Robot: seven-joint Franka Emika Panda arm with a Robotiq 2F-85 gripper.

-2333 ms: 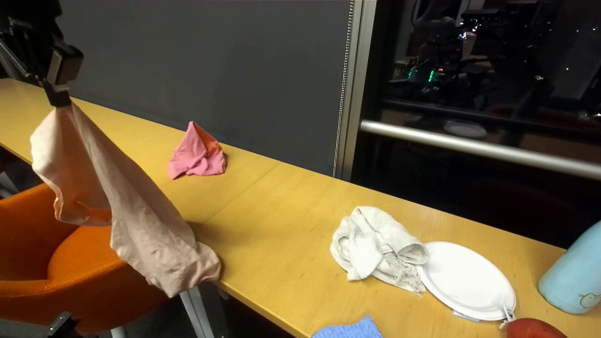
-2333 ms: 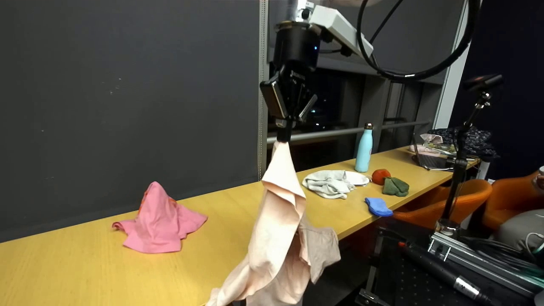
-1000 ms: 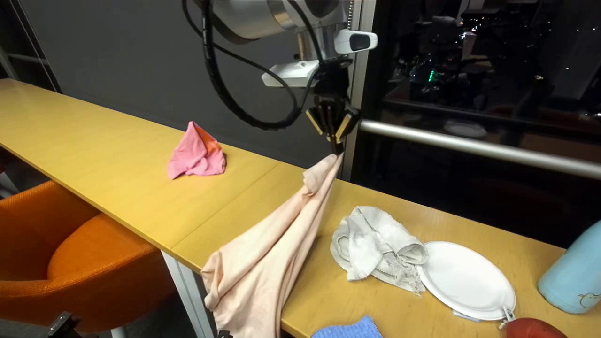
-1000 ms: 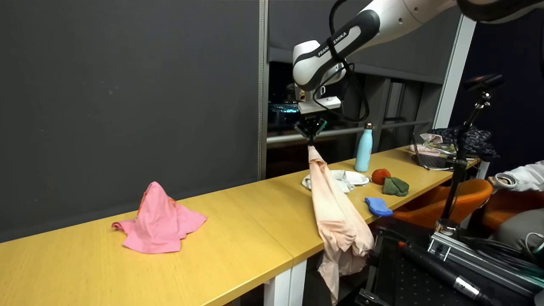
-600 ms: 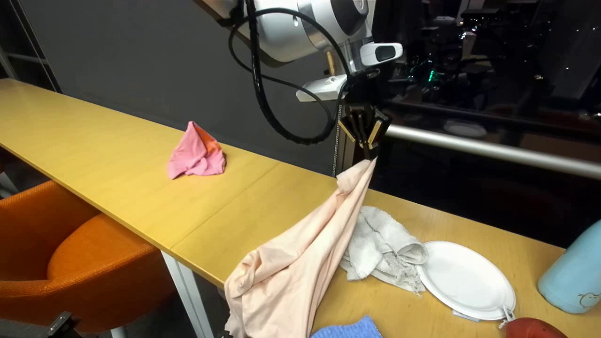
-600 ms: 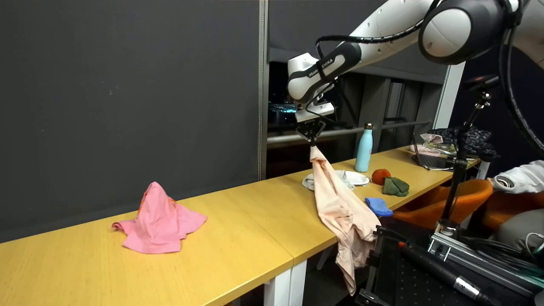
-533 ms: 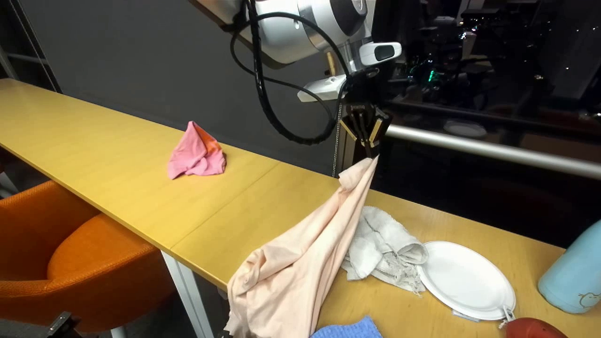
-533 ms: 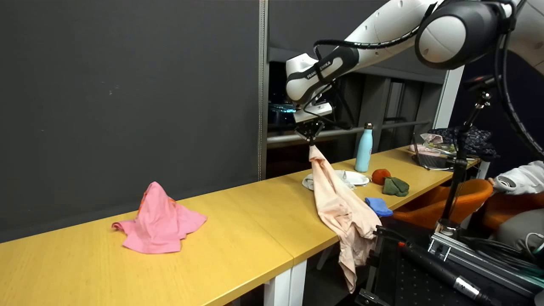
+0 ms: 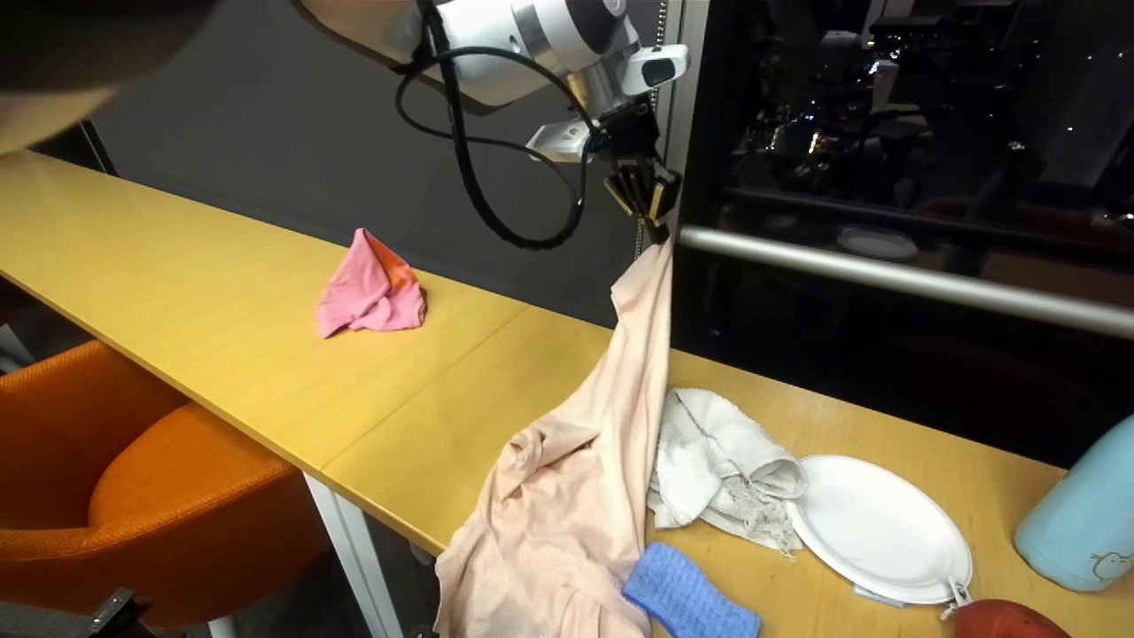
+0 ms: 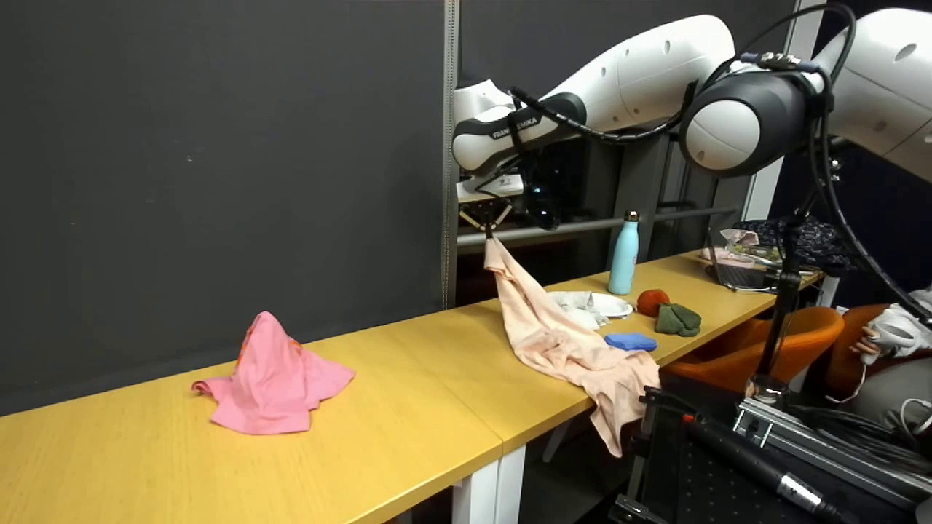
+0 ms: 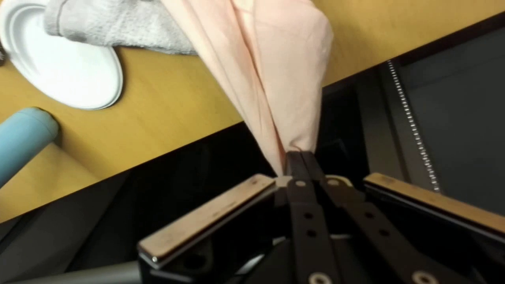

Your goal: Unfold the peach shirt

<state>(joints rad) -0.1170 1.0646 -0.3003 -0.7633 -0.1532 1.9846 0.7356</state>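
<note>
Peach shirt [image 9: 580, 496] judged light, limp; bunched tip clamped in jaws of gripper [image 11: 300, 153]; regrasp advised at overhanging end

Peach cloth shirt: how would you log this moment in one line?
black two-fingered gripper: pinching peach cloth shirt | shirt: one end raised, other overhanging yellow wooden table | unfolding: unfinished

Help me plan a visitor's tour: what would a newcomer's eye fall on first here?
Probably the shirt, its upper end pinched in the claw, its lower part draped across the table and over the edge. Next comes the white arm above it. Then the pink cloth, standing in a peak on the table, apart from the shirt.
</note>
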